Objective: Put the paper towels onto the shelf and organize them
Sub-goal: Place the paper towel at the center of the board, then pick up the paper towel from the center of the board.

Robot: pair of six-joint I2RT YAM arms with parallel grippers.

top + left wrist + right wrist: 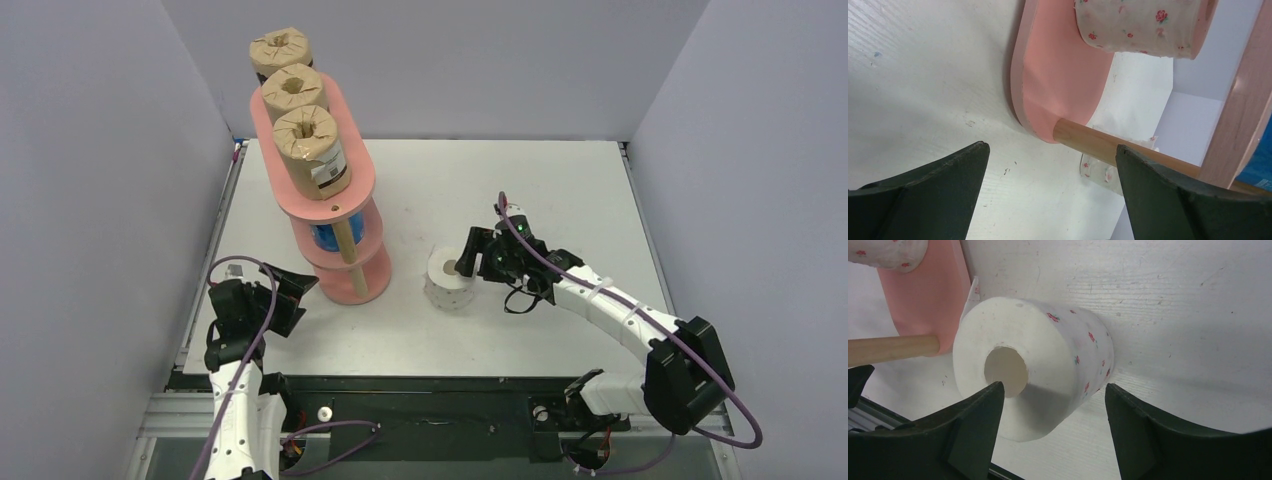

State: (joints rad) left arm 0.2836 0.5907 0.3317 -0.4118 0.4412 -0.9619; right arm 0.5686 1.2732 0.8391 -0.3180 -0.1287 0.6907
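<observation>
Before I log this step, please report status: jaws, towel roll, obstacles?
Left jaws open, empty, near shelf. Right jaws open astride white dotted roll on table. Nothing between roll and shelf.

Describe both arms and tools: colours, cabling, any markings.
Left arm and right arm: white links, black joint housings, a purple cable running along each. The right arm has white cable ties and green lights lit near the wrist. Left tool and right tool: black, with two dark wedge-shaped fingers. No readable markings visible.
</observation>
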